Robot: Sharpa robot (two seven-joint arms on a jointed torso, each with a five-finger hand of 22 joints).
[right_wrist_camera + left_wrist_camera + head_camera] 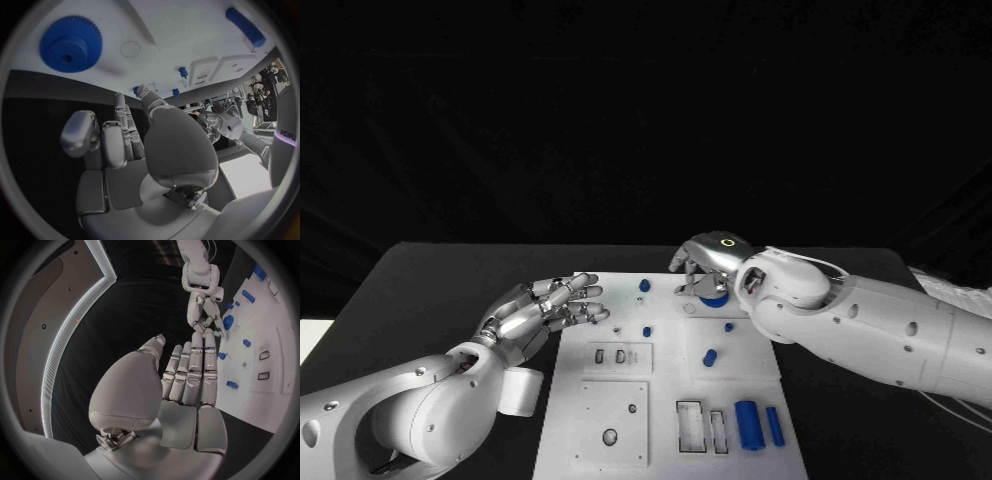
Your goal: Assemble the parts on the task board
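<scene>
The left hand (538,312) is nearest, hanging at the board's (747,375) left edge with its fingers straight, a bit apart, and holding nothing. Farther off, the right hand (708,262) is bent down over the blue gear (715,297) at the far end of the board. From above I cannot tell if it holds the gear. The right wrist view shows more: the gear (70,44) lies flat on the board with its teeth plain to see, and the fingers (115,137) curl in close, with nothing in them. If the hand comes down crooked, I think the gear could slide away. Other blue pegs (710,356) lie close by and might get knocked.
</scene>
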